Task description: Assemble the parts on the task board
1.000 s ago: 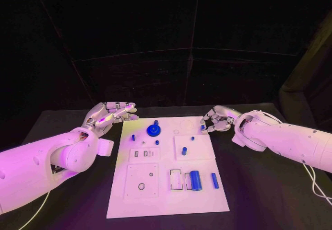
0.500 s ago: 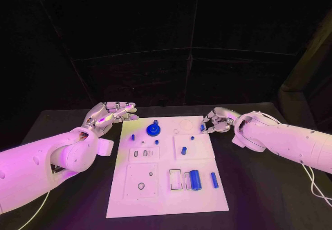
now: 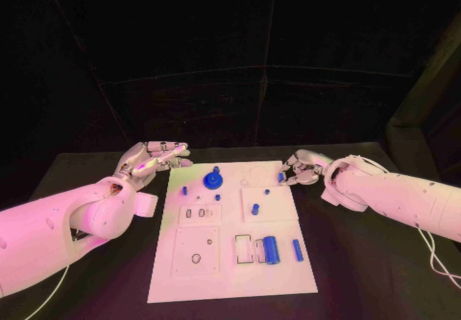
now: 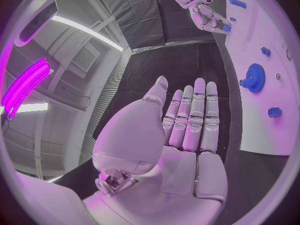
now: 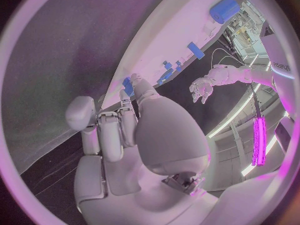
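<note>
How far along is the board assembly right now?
Early, by the look of it. On the task board the blue gear sits near the far end, but whether it is seated I cannot tell. In hand: the right hand pinches a small blue part at the board's far right edge. Left: the blue cylinder and blue bar lie loose. The left hand holds nothing.

Smooth matt white plastic task board [image 3: 230,280] beside the glossy silver right hand [image 3: 300,167]; matt black table [image 3: 365,267].

arms: smooth white shells | left robot hand [image 3: 154,159]: silver, jointed | right robot hand [image 3: 300,168]: silver
</note>
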`<action>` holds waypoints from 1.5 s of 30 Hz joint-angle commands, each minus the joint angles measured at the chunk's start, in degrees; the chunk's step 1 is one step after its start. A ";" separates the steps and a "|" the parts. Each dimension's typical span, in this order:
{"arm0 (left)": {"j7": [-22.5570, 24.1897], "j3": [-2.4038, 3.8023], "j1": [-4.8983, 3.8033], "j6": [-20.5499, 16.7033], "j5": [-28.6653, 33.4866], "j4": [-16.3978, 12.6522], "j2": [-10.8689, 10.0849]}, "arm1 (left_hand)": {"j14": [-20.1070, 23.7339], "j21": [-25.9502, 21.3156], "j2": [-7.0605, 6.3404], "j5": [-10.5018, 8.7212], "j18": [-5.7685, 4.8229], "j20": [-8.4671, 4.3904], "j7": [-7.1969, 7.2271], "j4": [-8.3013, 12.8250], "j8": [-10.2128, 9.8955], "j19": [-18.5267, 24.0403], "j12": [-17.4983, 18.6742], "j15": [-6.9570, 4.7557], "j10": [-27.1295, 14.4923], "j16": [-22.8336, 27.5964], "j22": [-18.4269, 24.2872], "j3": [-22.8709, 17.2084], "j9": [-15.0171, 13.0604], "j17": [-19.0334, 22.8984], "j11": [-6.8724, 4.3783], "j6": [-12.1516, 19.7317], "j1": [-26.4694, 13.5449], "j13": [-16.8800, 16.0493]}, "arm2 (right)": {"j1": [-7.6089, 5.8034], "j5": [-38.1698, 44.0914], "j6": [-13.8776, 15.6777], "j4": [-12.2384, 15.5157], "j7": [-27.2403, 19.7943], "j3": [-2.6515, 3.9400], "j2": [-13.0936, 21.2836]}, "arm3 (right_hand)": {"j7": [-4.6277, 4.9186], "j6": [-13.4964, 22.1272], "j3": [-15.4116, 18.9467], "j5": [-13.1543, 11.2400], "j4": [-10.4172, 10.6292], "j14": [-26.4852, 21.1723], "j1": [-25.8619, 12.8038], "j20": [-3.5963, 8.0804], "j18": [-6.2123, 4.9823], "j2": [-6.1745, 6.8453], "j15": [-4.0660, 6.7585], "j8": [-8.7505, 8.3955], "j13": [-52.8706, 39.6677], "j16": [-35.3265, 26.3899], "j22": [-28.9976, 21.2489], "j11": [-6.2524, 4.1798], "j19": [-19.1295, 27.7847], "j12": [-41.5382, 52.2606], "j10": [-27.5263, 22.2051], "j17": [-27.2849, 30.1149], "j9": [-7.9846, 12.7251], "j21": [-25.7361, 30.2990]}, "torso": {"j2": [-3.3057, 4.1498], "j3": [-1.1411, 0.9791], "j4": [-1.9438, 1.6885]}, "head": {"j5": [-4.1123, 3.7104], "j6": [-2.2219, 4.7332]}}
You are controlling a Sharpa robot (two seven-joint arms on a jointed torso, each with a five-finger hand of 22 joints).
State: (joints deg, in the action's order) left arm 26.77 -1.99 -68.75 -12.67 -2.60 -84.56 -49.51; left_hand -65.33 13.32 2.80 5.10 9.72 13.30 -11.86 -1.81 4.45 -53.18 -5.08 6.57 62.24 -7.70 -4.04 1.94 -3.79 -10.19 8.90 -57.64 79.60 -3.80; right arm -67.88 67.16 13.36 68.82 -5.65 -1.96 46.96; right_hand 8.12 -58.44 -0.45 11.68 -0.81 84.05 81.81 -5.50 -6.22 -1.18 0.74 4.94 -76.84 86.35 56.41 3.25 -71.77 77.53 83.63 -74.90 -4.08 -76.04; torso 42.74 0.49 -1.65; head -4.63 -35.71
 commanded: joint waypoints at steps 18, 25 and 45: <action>-0.03 0.03 -0.08 0.75 -0.15 -0.02 0.06 | -0.36 -0.33 0.29 -0.25 0.89 -0.06 -0.11 0.39 -0.33 -0.43 0.29 -0.01 0.51 0.20 0.07 0.03 0.06 -0.08 0.05 -0.15 0.12 0.06 | -0.03 0.23 0.18 0.00 0.24 0.00 -0.41 | 0.03 -0.34 -1.13 -0.22 -0.01 4.25 -1.07 0.30 -0.14 -0.74 0.34 -0.24 -4.05 0.35 0.52 -0.21 -0.25 0.49 0.48 -6.64 0.22 -0.43 | -0.02 -0.01 -0.06 | -0.26 -0.19; -0.10 0.02 -0.08 0.69 -0.15 -0.05 0.04 | -0.35 -0.38 0.29 -0.26 0.88 -0.05 -0.15 0.50 -0.39 -0.43 0.36 0.00 0.49 0.29 0.08 0.02 0.07 -0.10 0.08 -0.11 0.16 0.07 | -0.03 0.23 0.38 -0.06 0.28 0.00 -0.40 | -0.94 -3.29 -4.07 -1.46 -0.83 4.29 -0.60 0.65 -0.11 -2.72 0.89 0.79 -4.35 0.44 0.90 -0.97 -0.50 0.88 0.67 -6.88 -0.14 -0.64 | -0.03 0.01 0.01 | -0.20 -0.27; -0.18 0.02 -0.08 0.57 -0.15 -0.32 -0.17 | -0.35 -0.38 0.29 -0.26 0.88 -0.05 -0.15 0.50 -0.39 -0.43 0.36 0.00 0.49 0.29 0.08 0.02 0.07 -0.10 0.08 -0.11 0.16 0.07 | -0.16 -1.96 7.39 4.79 1.03 0.07 1.13 | -2.22 -6.44 -9.31 -2.17 -2.00 4.44 -3.25 1.74 0.14 -3.06 1.93 1.49 -4.67 0.67 2.04 -2.09 -1.17 1.22 1.07 -7.59 -0.25 -1.19 | -0.27 0.17 0.00 | -0.02 -0.13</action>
State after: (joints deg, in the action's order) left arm 26.48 -2.02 -68.75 -12.60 -2.61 -84.71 -49.65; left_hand -65.33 13.32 2.80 5.10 9.72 13.30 -11.86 -1.65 4.45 -53.18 -5.08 6.57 62.24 -7.71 -4.05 2.10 -3.79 -10.23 8.90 -57.64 79.60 -3.80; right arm -67.88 66.17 17.77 73.23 -5.39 -1.95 48.17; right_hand 7.41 -62.27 -8.92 9.30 -3.23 84.05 79.39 -4.23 -6.21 -4.04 2.38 5.93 -77.17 86.85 58.43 1.51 -72.97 78.55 83.94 -74.92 -3.94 -76.98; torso 42.56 0.57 -1.68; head -4.70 -35.88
